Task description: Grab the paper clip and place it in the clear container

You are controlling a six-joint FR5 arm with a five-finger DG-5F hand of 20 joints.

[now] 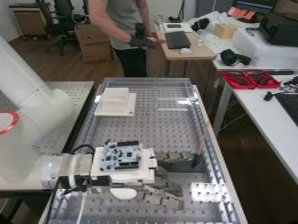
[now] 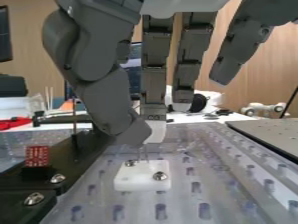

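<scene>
The robot hand (image 2: 110,95) is poised at a white screw-fitted block (image 2: 138,182), which presumably props the apparent paper clip (image 2: 145,152) upright for grasping; its opening and any hold cannot be told.

The transparent, perforated bench top (image 1: 143,131) supports a white stepped block (image 1: 114,106) near its far left corner and a flat black plate (image 1: 184,166) near its right edge. A white plastic block with two metal screws (image 2: 142,181) lies flat.
</scene>
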